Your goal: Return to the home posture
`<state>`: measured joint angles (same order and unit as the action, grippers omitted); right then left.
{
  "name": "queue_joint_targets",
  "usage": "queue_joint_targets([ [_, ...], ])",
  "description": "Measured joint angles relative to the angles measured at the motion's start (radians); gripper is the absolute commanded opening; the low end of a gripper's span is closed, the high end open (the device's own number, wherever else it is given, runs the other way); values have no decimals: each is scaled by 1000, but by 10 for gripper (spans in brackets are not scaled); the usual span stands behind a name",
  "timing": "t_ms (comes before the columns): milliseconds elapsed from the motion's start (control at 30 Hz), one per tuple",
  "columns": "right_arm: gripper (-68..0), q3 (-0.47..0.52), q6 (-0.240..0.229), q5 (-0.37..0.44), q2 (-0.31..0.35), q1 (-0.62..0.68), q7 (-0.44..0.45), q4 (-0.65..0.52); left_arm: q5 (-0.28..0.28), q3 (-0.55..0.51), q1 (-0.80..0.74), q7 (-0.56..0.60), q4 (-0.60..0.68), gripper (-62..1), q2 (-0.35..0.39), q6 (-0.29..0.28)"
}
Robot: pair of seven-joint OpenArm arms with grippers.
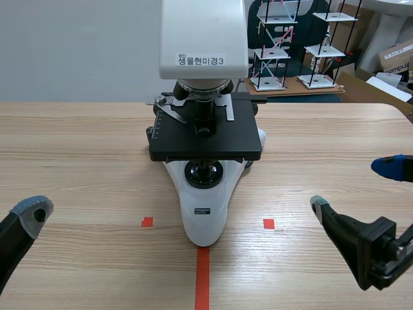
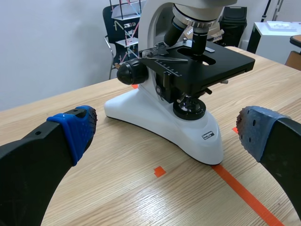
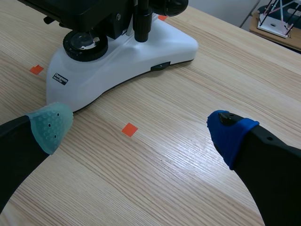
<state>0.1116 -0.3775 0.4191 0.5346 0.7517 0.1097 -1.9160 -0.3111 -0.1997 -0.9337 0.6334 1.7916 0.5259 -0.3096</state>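
Observation:
A white microscope (image 1: 204, 213) with a black stage (image 1: 205, 132) stands upright at the table's middle. My left gripper (image 2: 167, 129) sits low at the table's near left, open, with nothing between its fingers; the microscope's base (image 2: 164, 122) lies ahead of it. In the scene view only one of its fingers (image 1: 31, 214) shows. My right gripper (image 1: 353, 186) is at the near right, open and holding nothing. In the right wrist view that gripper (image 3: 141, 129) hovers over bare wood, with the microscope's base (image 3: 122, 59) ahead of it.
Orange-red tape marks (image 1: 202, 278) lie on the wooden table (image 1: 77, 161) in front of the microscope. Behind the table's far edge stand small white shelf models (image 1: 277, 48) and cardboard boxes (image 1: 395, 61).

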Motion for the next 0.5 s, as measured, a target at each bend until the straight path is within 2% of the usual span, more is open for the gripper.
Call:
queue_joint_targets([
  [500, -39, 0, 0, 0, 0, 0, -4, 0, 0, 0, -31, 10, 12, 14, -27, 3],
])
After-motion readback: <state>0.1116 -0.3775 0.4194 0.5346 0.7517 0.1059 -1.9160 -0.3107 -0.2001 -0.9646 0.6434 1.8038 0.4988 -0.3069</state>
